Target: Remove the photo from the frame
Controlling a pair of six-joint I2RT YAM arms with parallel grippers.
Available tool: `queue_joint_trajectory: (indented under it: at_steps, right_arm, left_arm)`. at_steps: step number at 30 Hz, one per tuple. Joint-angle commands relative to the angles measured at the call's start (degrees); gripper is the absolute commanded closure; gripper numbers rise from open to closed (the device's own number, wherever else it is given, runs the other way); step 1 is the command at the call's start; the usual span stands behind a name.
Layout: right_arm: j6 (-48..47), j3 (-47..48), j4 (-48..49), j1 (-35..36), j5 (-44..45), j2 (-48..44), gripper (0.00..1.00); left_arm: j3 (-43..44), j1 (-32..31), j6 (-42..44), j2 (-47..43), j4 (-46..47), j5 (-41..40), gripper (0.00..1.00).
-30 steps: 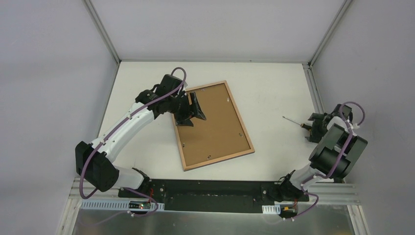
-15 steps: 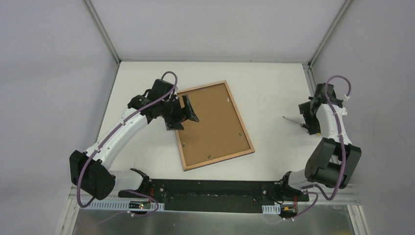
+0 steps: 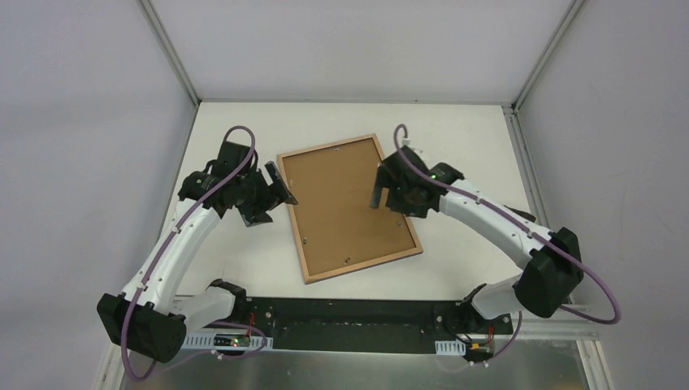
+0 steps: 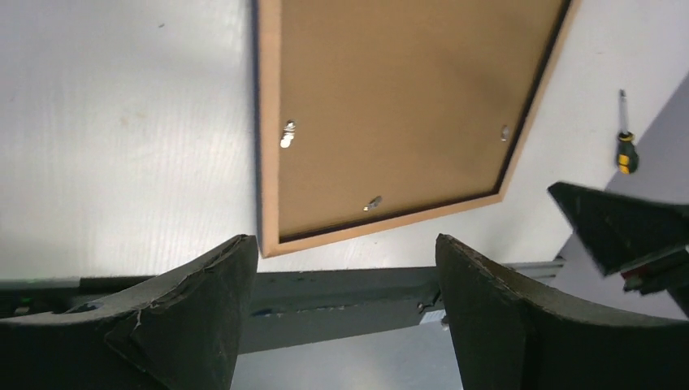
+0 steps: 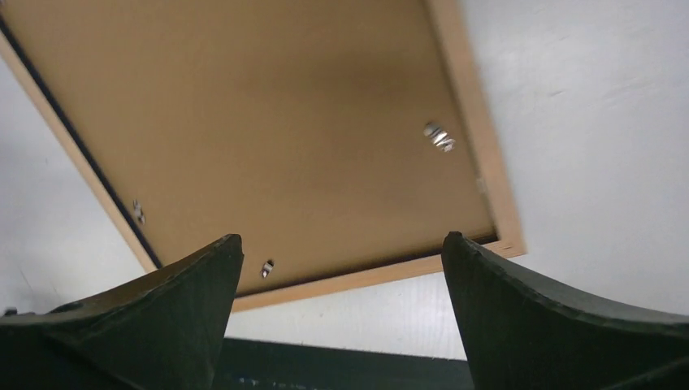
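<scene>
Quick tally: one white tabletop point(image 3: 455, 138), one thin rectangular picture frame with a light wood-coloured rim point(image 4: 269, 122), and one brown fibreboard panel point(image 4: 398, 97) set in it, with three small silvery metal tabs point(image 4: 287, 135) that I can count from the left wrist view. There's also a single little screwdriver with a yellow-and-black handle point(image 4: 623, 152). Two white-and-black robot arms, the left arm point(image 3: 175, 244) and the right arm point(image 3: 496, 219), so two grippers, left gripper point(image 4: 343, 244) and right gripper point(image 5: 341, 240), with two dark fingers point(image 5: 162, 325) on each.

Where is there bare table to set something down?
Free: the far strip between the wood-rimmed brown-backed frame and the back wall; the far-right corner. Crowded: the open left gripper and right gripper at the frame's sides, yellow-handled screwdriver to its right.
</scene>
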Motion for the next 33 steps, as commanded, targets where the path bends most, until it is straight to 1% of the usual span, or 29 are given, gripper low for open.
queue_joint_trajectory:
  at_steps: [1, 4, 6, 7, 9, 10, 11, 15, 18, 22, 23, 25, 27, 29, 30, 33]
  right_arm:
    - [4.97, 2.35, -1.10, 9.65, -4.80, 5.26, 0.05]
    - [8.36, 4.84, 1.81, 18.11, -3.72, 9.36, 0.08]
    - [10.56, 5.75, 4.51, 22.08, -4.12, 12.02, 0.13]
    - [11.24, 6.66, 4.91, 23.81, -3.30, 13.50, 0.16]
    - [11.39, 8.55, 5.13, 26.13, -2.17, 16.17, 0.27]
    - [11.69, 9.21, 5.49, 27.04, -1.99, 17.22, 0.30]
    - [12.21, 9.49, 6.29, 27.54, -2.11, 18.21, 0.33]
    - [14.51, 11.18, 9.66, 29.06, -4.50, 22.76, 0.39]
    - [13.40, 15.99, 7.01, 30.69, -3.62, 26.83, 0.40]
    - [13.11, 20.72, 5.67, 32.48, -2.36, 31.14, 0.41]
    - [13.08, 22.24, 4.77, 32.90, -1.92, 32.34, 0.42]
    - [12.31, 25.26, 3.35, 33.74, -1.32, 34.75, 0.48]
    - [11.35, 28.52, 1.15, 34.67, 0.07, 37.24, 0.50]
    - [10.41, 31.53, -1.33, 35.24, 1.65, 39.41, 0.56]
    - [10.27, 33.29, -3.10, 35.45, 2.95, 40.58, 0.56]
    - [9.28, 34.30, -5.31, 35.51, 5.93, 41.87, 0.60]
  left_arm:
    - [-2.73, 0.75, -4.54, 0.04, -6.99, -5.06, 0.19]
    - [-4.31, 0.84, -10.48, 0.16, -9.62, -9.06, 0.18]
    - [-4.07, 1.07, -13.92, 0.19, -12.41, -11.49, 0.18]
    - [-3.56, 1.18, -15.01, 0.26, -14.24, -12.06, 0.18]
    - [-1.81, 1.28, -17.34, 0.13, -19.81, -15.84, 0.19]
    - [-1.15, 1.28, -17.80, -0.29, -21.49, -16.87, 0.19]
    - [-0.93, 1.28, -17.82, -1.09, -22.24, -17.32, 0.19]
    - [-1.70, 1.28, -17.32, -6.03, -23.90, -16.92, 0.21]
    - [-2.02, 1.28, -16.00, -10.45, -24.19, -15.68, 0.21]
    - [-1.39, 1.28, -14.69, -15.74, -23.99, -15.32, 0.18]
    - [-1.10, 1.28, -14.40, -16.69, -24.03, -15.07, 0.18]
    - [-0.76, 1.28, -14.07, -17.95, -24.10, -14.45, 0.18]
    - [-0.77, 1.28, -13.92, -18.89, -24.11, -13.79, 0.18]
    - [-1.08, 1.28, -14.21, -19.43, -24.10, -13.39, 0.18]
    - [-1.32, 1.28, -14.33, -19.56, -24.09, -13.35, 0.18]
    - [-1.42, 1.28, -14.60, -19.44, -23.99, -13.43, 0.17]
